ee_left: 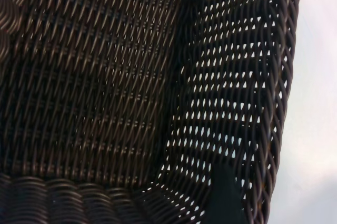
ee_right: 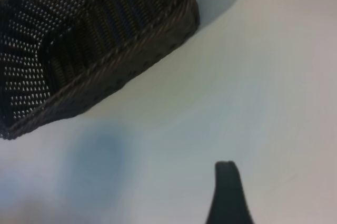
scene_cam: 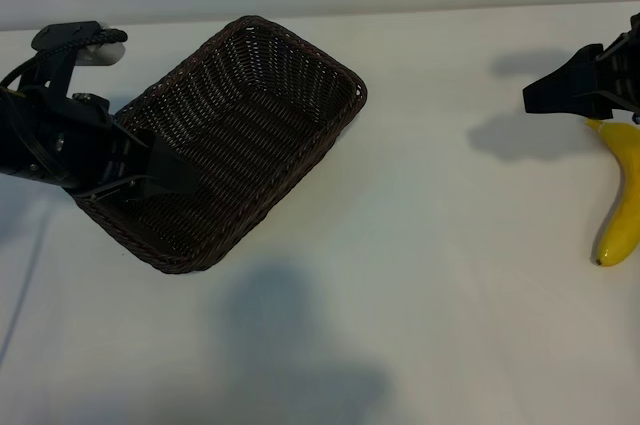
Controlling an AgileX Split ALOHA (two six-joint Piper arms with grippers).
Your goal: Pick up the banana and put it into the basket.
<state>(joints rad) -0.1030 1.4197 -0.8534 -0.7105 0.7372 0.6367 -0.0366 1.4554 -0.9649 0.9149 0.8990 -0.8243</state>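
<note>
- Yellow banana (scene_cam: 622, 200) on worktop (scene_cam: 430, 245), long axis toward camera, off to the side of right jaws (scene_cam: 560, 93), spread, empty.
- Left jaws (scene_cam: 165, 177) spread over wicker basket (scene_cam: 300, 75), well apart from banana.

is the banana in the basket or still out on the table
Out. The banana lies on the table at the right edge, far from the basket, whose visible inside is bare.

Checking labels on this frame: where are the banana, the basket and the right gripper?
banana (scene_cam: 625, 207): exterior view, mid-body.
basket (scene_cam: 300, 42): exterior view, far braided rim.
right gripper (scene_cam: 545, 95): exterior view, at its fingertips.
</note>
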